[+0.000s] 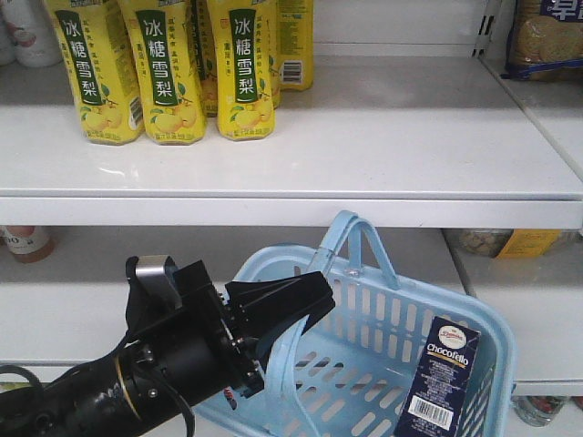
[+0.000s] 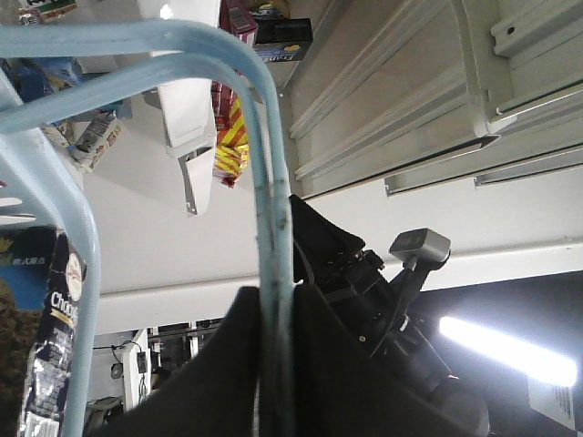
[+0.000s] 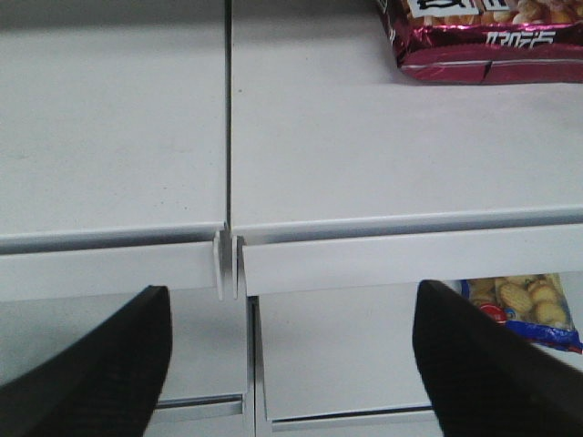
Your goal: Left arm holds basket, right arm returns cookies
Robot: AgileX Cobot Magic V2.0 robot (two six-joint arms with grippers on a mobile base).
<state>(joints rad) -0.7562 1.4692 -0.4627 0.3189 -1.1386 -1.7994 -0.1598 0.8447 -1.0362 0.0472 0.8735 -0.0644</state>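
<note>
The light blue basket [image 1: 383,319] hangs tilted in front of the lower shelf. My left gripper [image 1: 305,305] is shut on one of its hoop handles; in the left wrist view the black fingers [image 2: 228,364] clamp the blue handle bar [image 2: 271,228]. The navy Chocofallo cookies box [image 1: 442,378] stands upright inside the basket at its right side, and its edge shows in the left wrist view [image 2: 50,346]. My right gripper [image 3: 291,296] is open and empty, facing a white shelf edge. The right arm's body [image 2: 364,282] shows behind the handle.
Yellow pear-drink bottles [image 1: 164,73] stand at the back left of the upper shelf [image 1: 364,137]. A red snack bag [image 3: 492,41] lies on the shelf ahead of the right gripper, and a blue cookie bag [image 3: 524,309] sits on the level below.
</note>
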